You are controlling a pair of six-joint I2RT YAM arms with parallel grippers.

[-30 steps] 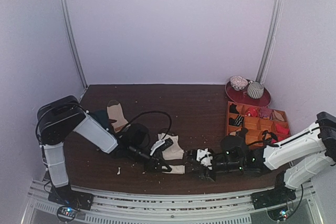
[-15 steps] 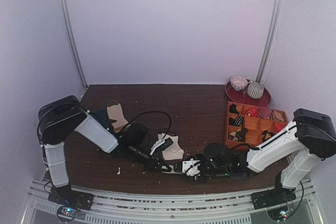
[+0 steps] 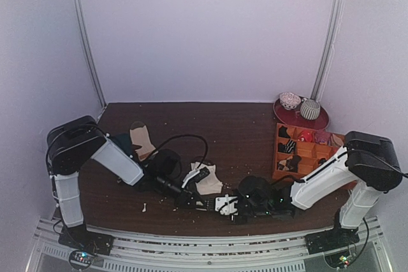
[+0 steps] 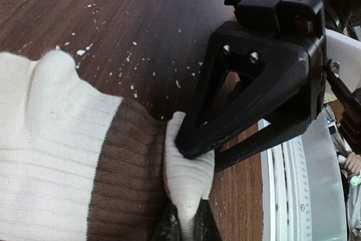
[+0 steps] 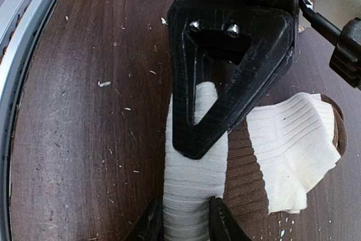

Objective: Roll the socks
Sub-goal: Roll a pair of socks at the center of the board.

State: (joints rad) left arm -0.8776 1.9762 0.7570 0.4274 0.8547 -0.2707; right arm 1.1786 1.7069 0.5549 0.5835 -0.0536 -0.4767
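Note the advance of the right gripper (image 5: 186, 218) to the socks (image 4: 56, 156) near the table's (image 3: 242, 132) front edge, jaws now clamping the folded cream end. Observe the left gripper (image 4: 186, 227) pinched shut on the same fold. Treat as ready for rolling.

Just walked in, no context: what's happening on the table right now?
Both arms meet near the front of the table, working on the cream-white socks with brown bands. The left end effector is shut on a bunched cream fold. The right end effector grips the same fold from the opposite side, its fingers against both faces of the fabric. The rest of the fabric lies flat on the wood, so the roll looks barely begun.
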